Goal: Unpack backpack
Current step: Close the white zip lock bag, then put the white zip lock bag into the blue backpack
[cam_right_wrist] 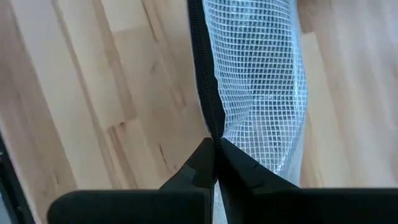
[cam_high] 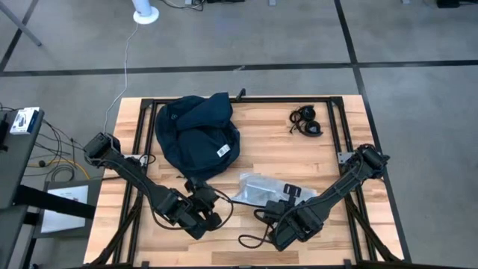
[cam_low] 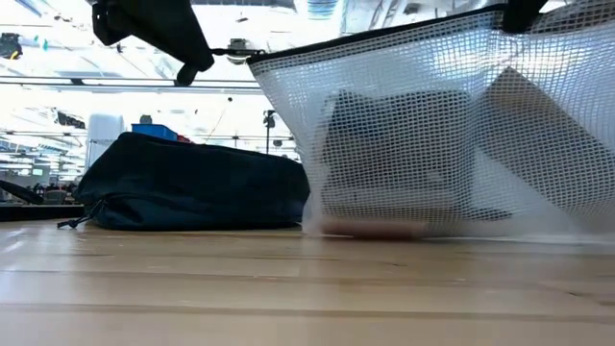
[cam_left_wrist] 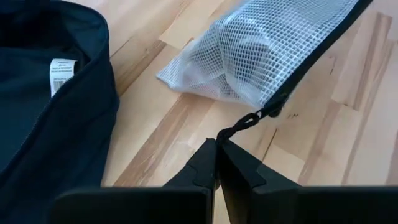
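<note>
Left gripper [cam_left_wrist: 217, 163] is pinched on the pull cord [cam_left_wrist: 245, 124] and right gripper [cam_right_wrist: 215, 160] on the mesh pouch [cam_high: 263, 187] zipper edge, backpack [cam_high: 196, 134] at its 10 o'clock, so yank unevenly and you'll lose the cord.

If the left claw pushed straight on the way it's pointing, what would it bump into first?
Most likely the clear mesh pouch: the left claw is shut on the pouch's zipper pull cord, with the pouch right ahead. The backpack lies off to one side.

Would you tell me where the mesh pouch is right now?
The mesh pouch sits near the table's front middle, just right of the backpack, held between the left gripper and right gripper.
</note>
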